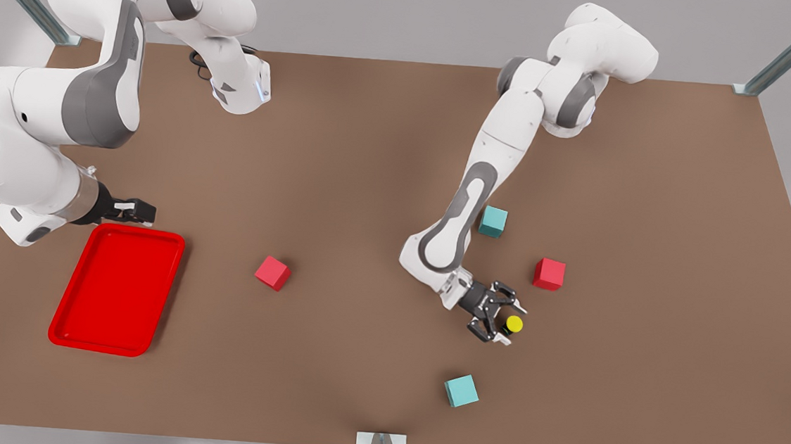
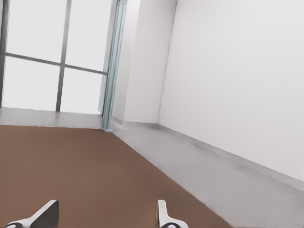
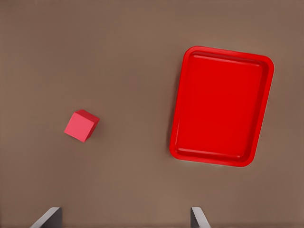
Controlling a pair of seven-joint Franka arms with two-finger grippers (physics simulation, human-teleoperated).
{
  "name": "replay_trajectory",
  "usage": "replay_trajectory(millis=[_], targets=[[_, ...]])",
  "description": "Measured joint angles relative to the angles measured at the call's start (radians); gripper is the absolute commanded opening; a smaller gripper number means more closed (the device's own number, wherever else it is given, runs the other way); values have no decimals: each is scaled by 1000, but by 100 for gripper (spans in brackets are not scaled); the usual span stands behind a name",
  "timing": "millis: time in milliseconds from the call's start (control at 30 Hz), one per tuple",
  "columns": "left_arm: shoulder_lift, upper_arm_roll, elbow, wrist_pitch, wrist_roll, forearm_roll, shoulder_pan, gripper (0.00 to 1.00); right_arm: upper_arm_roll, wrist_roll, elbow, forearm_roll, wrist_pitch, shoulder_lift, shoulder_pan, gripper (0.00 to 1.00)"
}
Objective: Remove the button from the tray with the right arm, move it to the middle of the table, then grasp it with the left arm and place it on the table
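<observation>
The button [image 1: 514, 324], a yellow cap on a dark body, lies on the brown table [image 1: 343, 175] right of the middle. My left gripper [image 1: 509, 323] lies tilted low around it, open, with a finger on each side. The left wrist view shows that gripper [image 2: 104, 218] open, looking along the table toward a wall; the button is hidden there. The red tray [image 1: 115, 285] lies empty at the front view's left. My right gripper [image 1: 134, 210] hangs high over the tray's far edge, open and holding nothing. From above, the right wrist view looks past the right gripper [image 3: 123, 218] onto the tray [image 3: 221, 104].
A red cube [image 1: 272, 272] [image 3: 81, 125] sits between the tray and the middle. Around the left gripper stand a teal cube [image 1: 492, 221], a red cube [image 1: 549, 273] and another teal cube [image 1: 460, 390] nearer the front edge.
</observation>
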Motion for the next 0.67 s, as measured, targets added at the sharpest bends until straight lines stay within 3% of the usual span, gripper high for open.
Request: replay_trajectory(millis=[67,133,200,267,367,533,667], targets=[[-149,-17,19,-29,127,-121,-8,100,0,3,0,0,0,0,2,100],[-343,-7,88,-98,314,-482,1,100,1,6,0,0,0,0,4,100],[-519,0,126,-204,520,-818,145,100,-1,8,1,0,1,0,2,100],[-599,6,216,-320,726,-1017,312,100,1,11,1,0,1,0,1,100],[-704,-73,228,-452,1000,-1120,407,100,3,14,2,0,1,0,2,100],[-920,-159,-158,-390,1368,-1125,464,100,4,18,1,0,1,0,3,100],[-947,-161,-216,-321,1599,-1138,472,100,5,20,1,0,1,0,3,100]])
